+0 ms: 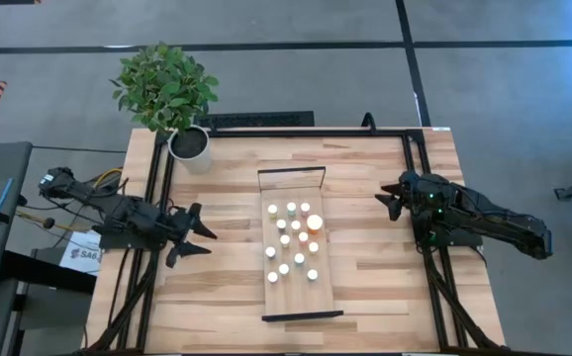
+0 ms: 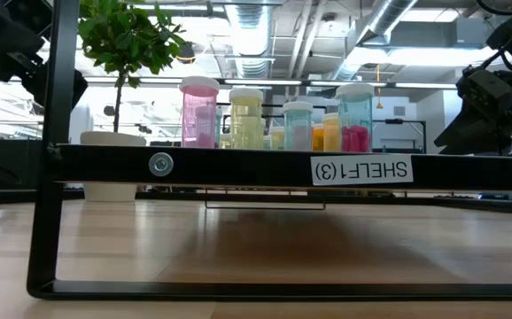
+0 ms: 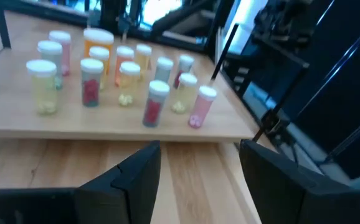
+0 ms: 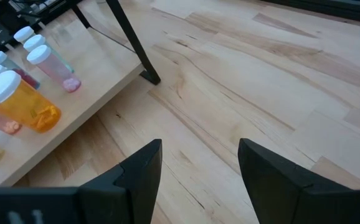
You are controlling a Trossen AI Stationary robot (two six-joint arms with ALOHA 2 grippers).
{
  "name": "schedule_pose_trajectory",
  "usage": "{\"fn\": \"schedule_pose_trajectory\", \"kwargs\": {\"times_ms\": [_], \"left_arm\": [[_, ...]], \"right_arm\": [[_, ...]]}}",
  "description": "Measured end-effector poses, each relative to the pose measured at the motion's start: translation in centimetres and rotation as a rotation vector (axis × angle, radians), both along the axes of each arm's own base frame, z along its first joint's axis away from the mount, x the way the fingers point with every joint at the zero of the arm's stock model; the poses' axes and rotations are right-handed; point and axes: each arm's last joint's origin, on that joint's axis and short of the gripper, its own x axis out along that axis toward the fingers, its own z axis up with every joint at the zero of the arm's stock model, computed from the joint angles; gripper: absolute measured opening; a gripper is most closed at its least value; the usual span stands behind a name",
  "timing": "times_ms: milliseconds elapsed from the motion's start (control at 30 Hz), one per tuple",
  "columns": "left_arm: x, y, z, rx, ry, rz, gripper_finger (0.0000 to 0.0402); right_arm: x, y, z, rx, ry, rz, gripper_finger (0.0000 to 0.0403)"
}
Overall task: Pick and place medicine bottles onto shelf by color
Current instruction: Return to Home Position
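On the light-wood shelf (image 1: 296,297), all the medicine bottles (image 1: 285,239) stand upright with white caps, grouped loosely over its middle and far part, not touching one another as far as the high view shows. One larger orange bottle (image 1: 315,223) stands at the group's right edge. From the low view, a pink bottle (image 2: 199,113) and a yellow bottle (image 2: 246,120) stand side by side above the black frame bar. The shelf itself is raised on its thin frame in the middle of the table (image 1: 385,287). The left gripper (image 1: 195,235) hangs to the left of the shelf, well apart from it, its fingers spread and holding nothing. The right gripper (image 1: 387,201) is on the right side, also apart from the shelf, fingers spread and empty. A white plant pot (image 1: 190,144) stands at the far left corner
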Motion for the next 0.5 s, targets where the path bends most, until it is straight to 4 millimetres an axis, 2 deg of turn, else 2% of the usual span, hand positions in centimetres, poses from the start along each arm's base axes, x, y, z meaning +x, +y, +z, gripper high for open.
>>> {"fn": "schedule_pose_trajectory", "kwargs": {"times_ms": [267, 500], "left_arm": [[-1.0, 0.5, -1.2, -0.071, -0.122, 0.022, 0.0204], [-1.2, 0.6, -0.9, -0.125, -0.207, 0.042, 0.0204]], "right_arm": [[0.0, 0.0, 0.0, 0.000, 0.000, 0.000, 0.0234], [0.0, 0.0, 0.0, 0.000, 0.000, 0.000, 0.0234]]}}
